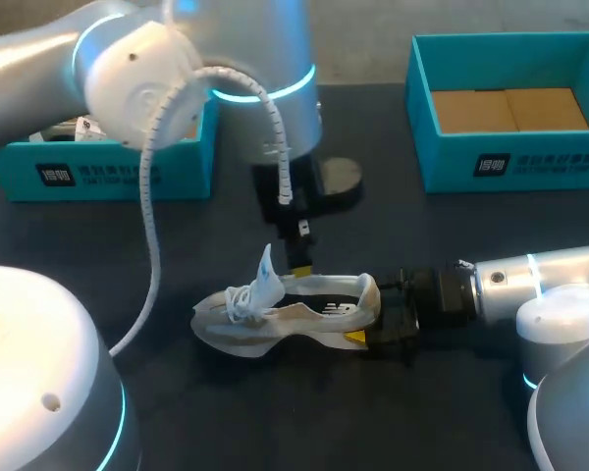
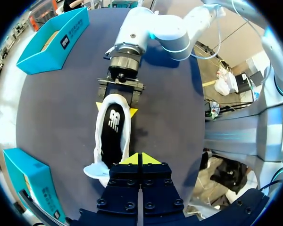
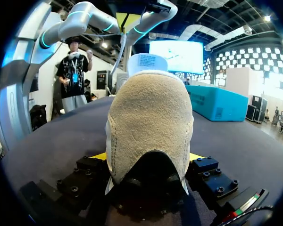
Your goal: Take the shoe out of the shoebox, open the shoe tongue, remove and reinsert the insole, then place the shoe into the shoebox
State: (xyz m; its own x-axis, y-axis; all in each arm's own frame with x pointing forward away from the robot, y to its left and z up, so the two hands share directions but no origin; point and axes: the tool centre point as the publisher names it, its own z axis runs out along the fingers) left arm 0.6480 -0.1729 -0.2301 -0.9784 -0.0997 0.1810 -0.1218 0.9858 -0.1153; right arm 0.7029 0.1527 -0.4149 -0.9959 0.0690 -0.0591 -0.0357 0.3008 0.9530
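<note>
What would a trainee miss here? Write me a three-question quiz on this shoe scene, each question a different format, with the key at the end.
1. True or false: the white lace-up sneaker lies on the dark table, outside the teal cardboard shoebox at far right.
2. Which gripper is clamped on the sneaker's heel? A) the left gripper B) the right gripper C) neither
3. Fill in: the black insole sits ___ the sneaker.

Key: 1 true; 2 B; 3 inside.
</note>
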